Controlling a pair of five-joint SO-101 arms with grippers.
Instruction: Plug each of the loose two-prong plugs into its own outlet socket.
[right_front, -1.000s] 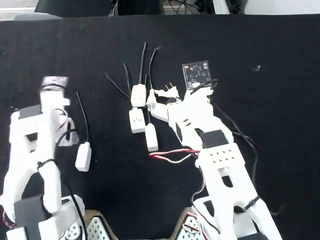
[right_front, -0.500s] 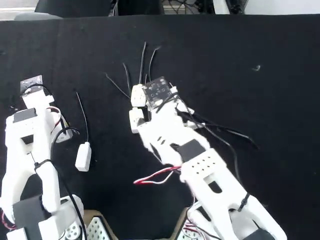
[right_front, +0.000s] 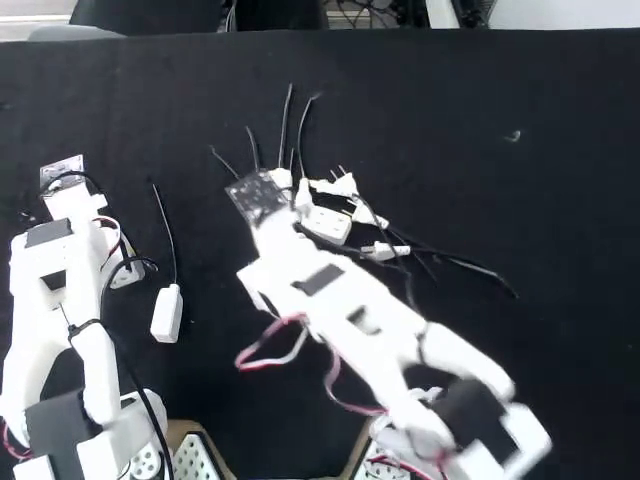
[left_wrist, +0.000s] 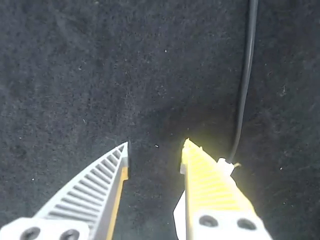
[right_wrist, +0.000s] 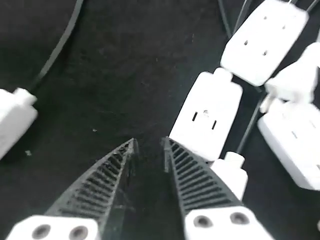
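Sockets number four near the right tool.

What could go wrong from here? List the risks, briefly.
1. The right gripper hangs empty beside a slotted socket that lies close against a neighbouring socket. Its fingers could shove both out of line.
2. Thin black cords fan out from that cluster and may snag the right arm.

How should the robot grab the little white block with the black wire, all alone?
I'd grip the lone white rectangular block across its two long sides, around the middle, coming straight down from above. It lies flat on the black table, and its thin black wire leaves one short end, so the long sides are free.
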